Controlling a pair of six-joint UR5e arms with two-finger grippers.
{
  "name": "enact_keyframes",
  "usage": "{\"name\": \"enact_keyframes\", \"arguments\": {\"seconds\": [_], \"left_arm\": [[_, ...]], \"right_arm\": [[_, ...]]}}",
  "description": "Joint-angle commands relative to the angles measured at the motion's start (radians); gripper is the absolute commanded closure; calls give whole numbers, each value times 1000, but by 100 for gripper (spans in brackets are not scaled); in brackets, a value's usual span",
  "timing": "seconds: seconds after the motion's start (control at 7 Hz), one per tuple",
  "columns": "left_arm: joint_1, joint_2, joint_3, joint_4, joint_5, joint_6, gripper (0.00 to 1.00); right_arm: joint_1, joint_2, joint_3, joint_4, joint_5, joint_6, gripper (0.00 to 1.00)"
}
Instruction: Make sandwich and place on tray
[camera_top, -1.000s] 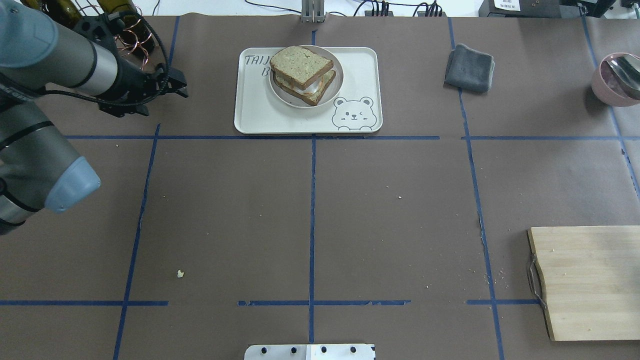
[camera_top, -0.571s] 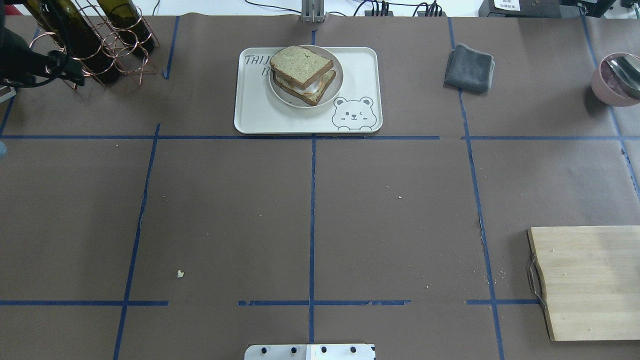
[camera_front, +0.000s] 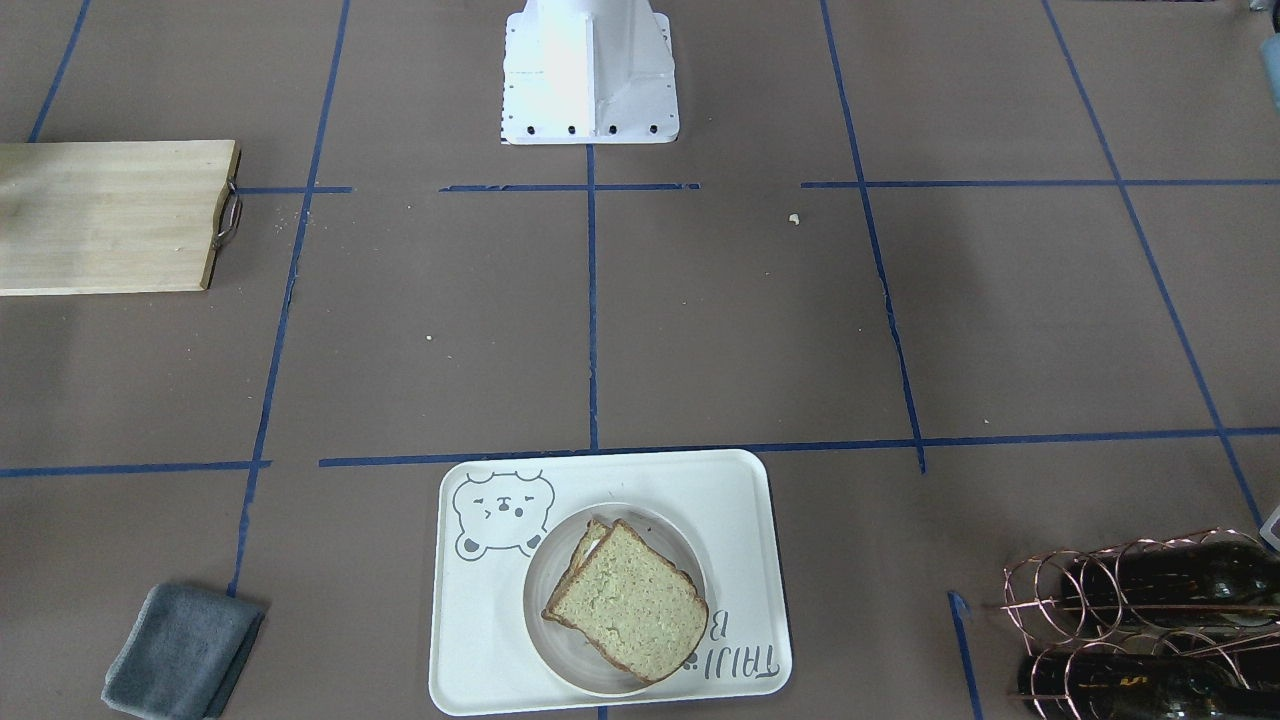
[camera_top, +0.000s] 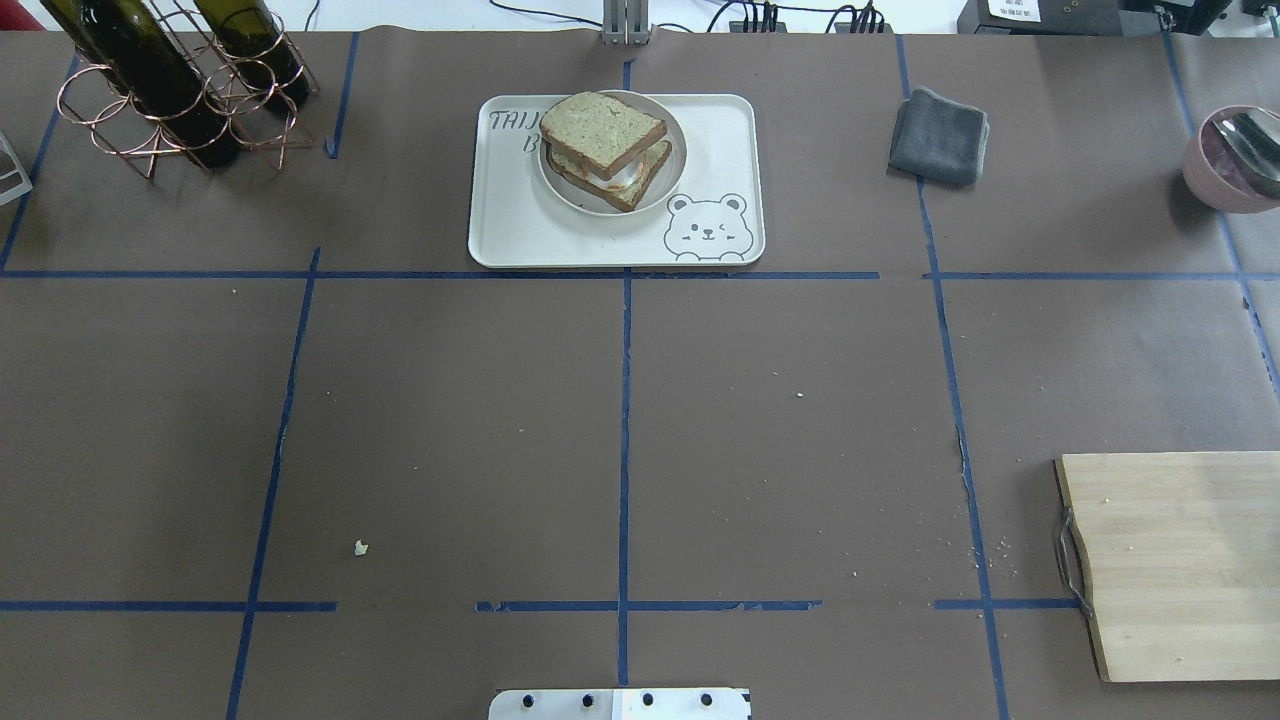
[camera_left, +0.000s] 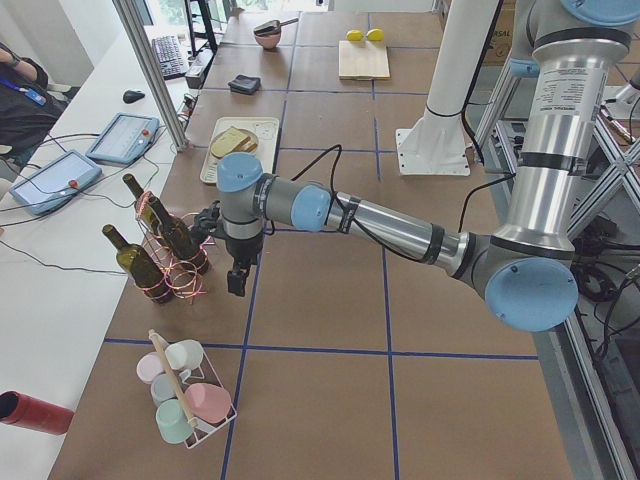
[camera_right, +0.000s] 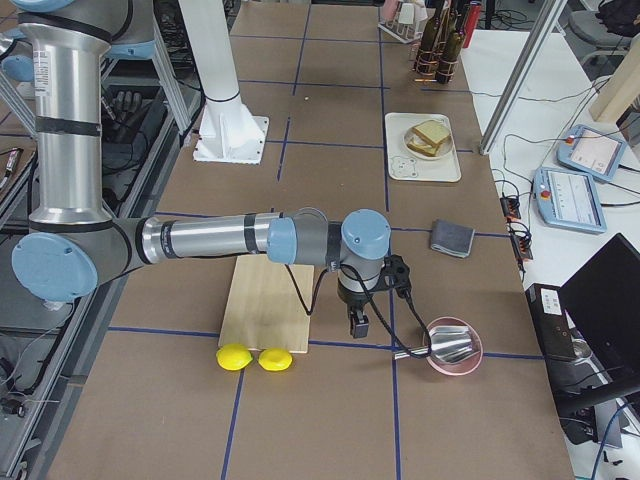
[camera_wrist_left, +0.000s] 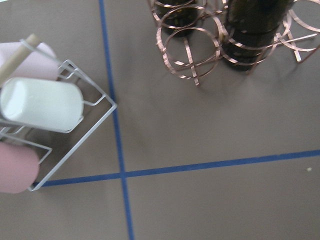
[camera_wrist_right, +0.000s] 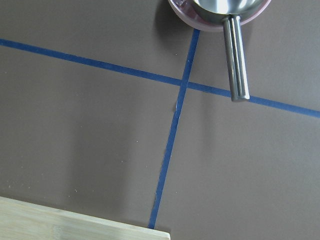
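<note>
Jaws unreadable: left gripper (camera_left: 237, 283), right gripper (camera_right: 358, 326)

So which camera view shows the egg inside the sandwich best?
The overhead exterior view: the white egg peeks out between the two bread slices of the sandwich. The front-facing view shows only bread. Both side views show the sandwich small and far. The wrist views miss it.

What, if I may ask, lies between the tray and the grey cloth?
Nothing: in the overhead view, only bare brown paper separates tray and cloth.
</note>
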Motion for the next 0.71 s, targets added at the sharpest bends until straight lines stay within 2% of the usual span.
{"name": "enact_keyframes", "arguments": {"seconds": [0.0, 0.14, 0.29, 0.57], "left_arm": [[-107, 55, 140, 17, -70, 156, 0], [-109, 105, 141, 9, -134, 187, 0], [-109, 121, 138, 11, -156, 186, 0], [-108, 120, 103, 14, -155, 166, 0]], "right_arm": [[35, -23, -20, -1, 40, 17, 0], [56, -37, -24, -2, 57, 20, 0], [64, -58, -34, 1, 84, 20, 0], [78, -60, -34, 1, 85, 22, 0]]}}
